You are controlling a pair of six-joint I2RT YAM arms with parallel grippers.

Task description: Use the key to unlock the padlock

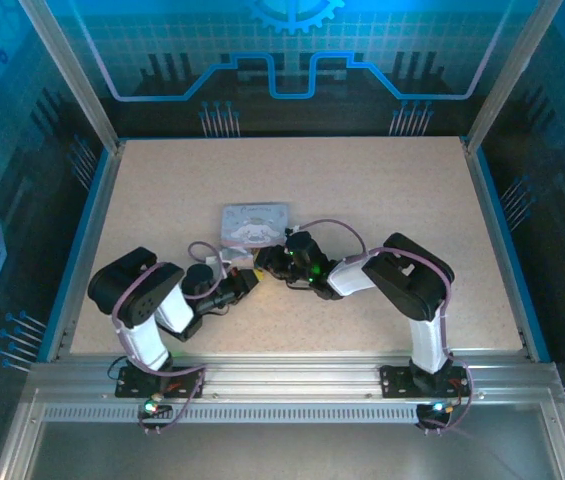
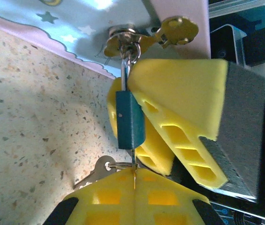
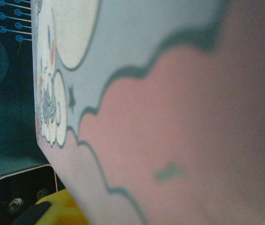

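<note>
The padlock [image 2: 130, 119], small with a teal body, hangs by its thin shackle from the hasp [image 2: 127, 41] of the pale blue cartoon tin [image 2: 76, 23]. The key [image 2: 135, 161] sticks out of the padlock's underside. My left gripper [image 2: 135, 176] is shut on the key, whose thin blade disappears into the seam between the yellow fingers. My right gripper [image 2: 125, 86] has come in from the right, with one yellow finger [image 2: 184, 103] against the padlock's right side and the other behind it, closed on the body. In the top view both grippers [image 1: 245, 280] [image 1: 267, 262] meet just in front of the tin [image 1: 255, 222].
A second key [image 2: 94, 172] on a ring hangs beside my left fingers. In the right wrist view the tin's pink and blue side [image 3: 170, 117] is very close, with a yellow finger [image 3: 59, 211] at the bottom left.
</note>
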